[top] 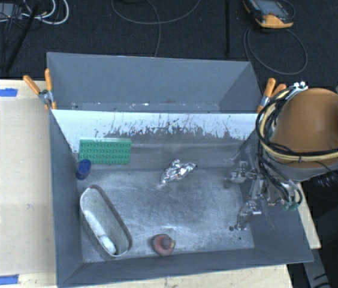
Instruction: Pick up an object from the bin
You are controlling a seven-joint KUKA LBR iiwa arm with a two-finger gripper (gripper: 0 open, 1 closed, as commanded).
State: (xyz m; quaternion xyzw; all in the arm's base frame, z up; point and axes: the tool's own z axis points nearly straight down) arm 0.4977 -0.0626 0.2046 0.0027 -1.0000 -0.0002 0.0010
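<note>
Grey metal bin (151, 86): sloped walls funnelled the loose things onto a flat, scuffed floor, and most of them lay in its left half and centre.
Gripper (235, 204): it stood low at the bin's right side, over bare floor near the right wall. Its two metal fingers were spread apart, with nothing between them.
Domed orange-brown wrist cover (310, 128): this was part of the arm, ringed by cables, and it sat above the bin's right rim.
Crumpled silver foil scrap (177, 171): it lay mid-floor and free of the walls. It was the nearest thing to the gripper, yet well apart from it.
Green studded plastic plate (105, 151): it rested at the foot of the back wall, to the left.
Small blue plastic cap (83, 169): it lay just below the plate's left end, close against the left wall.
Long oval grey-rimmed case with white contents (104, 221): it lay slantwise in the near-left corner.
Reddish-brown round lump (163, 244): it lay close to the near wall.
Assessment: no pick had been made. The foil and the lump appeared the most accessible, since both had clear floor on most sides. The things tucked against the walls would leave less room for the fingers.
</note>
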